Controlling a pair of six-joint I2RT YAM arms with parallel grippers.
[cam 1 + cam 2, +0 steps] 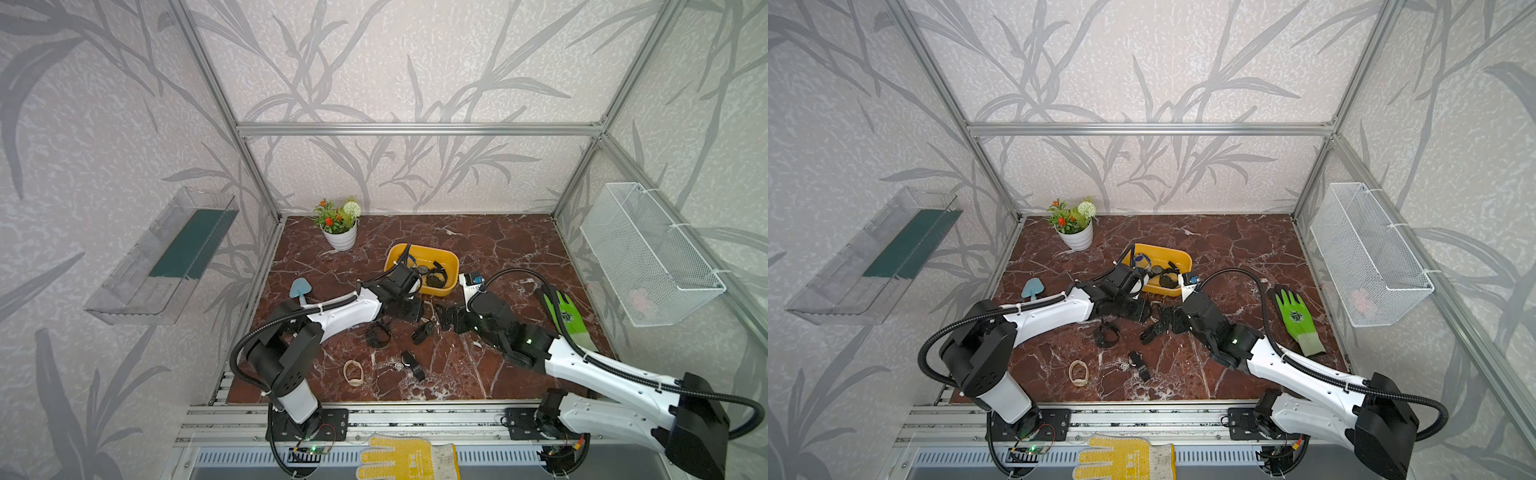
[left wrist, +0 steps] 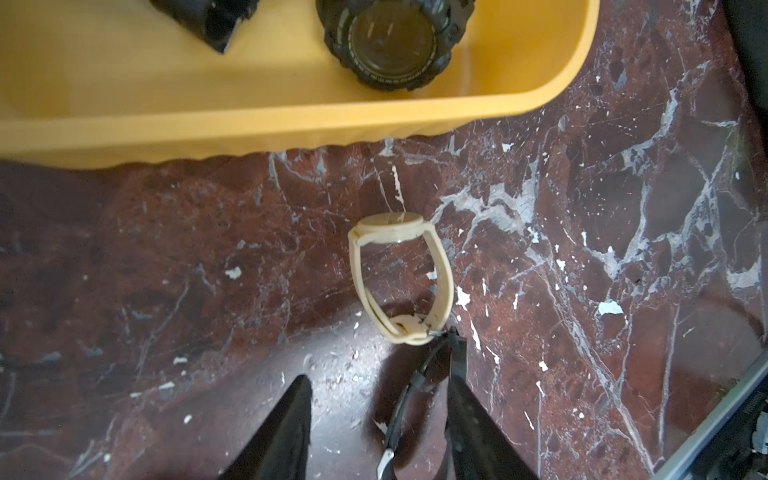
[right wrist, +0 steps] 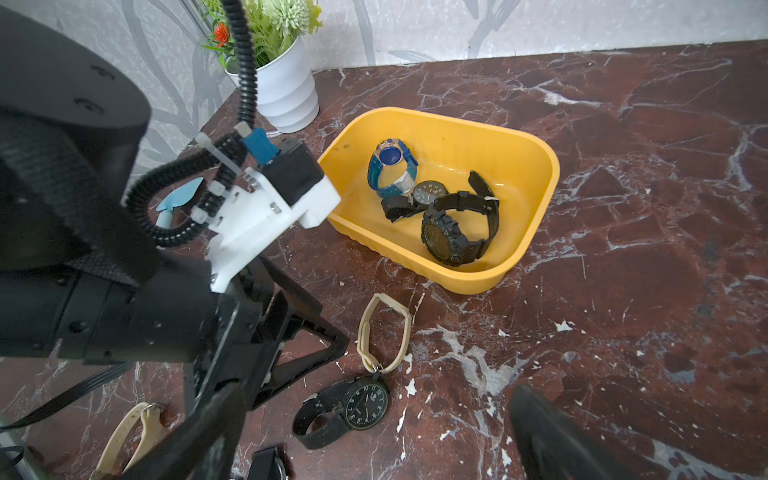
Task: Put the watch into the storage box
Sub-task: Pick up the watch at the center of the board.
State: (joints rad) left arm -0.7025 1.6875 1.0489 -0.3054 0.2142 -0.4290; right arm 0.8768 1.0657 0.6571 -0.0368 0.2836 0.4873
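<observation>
The storage box (image 1: 395, 252), a shallow yellow tub (image 3: 536, 199), holds a blue watch (image 3: 390, 168) and two black watches (image 3: 451, 232). Just in front of its near wall (image 2: 291, 129) a cream watch (image 2: 399, 282) lies on the marble. A black watch (image 3: 365, 405) touches that watch's buckle. My left gripper (image 2: 380, 380) is low over the marble, open, its jaws partly drawn in. The black watch's strap (image 2: 401, 411) stands between them, untouched by the pads. My right gripper (image 1: 446, 319) stands wide open next to it, and the black watch shows between its fingers.
More watches lie nearer the front: a black band (image 1: 378, 334), a black watch (image 1: 411, 363) and a cream one (image 1: 353, 372). A flower pot (image 1: 340, 232) stands at the back, a blue trowel (image 1: 299, 289) left, a green glove (image 1: 569, 316) right. Wire basket (image 1: 648, 253) and clear tray (image 1: 166, 253) hang on the side walls.
</observation>
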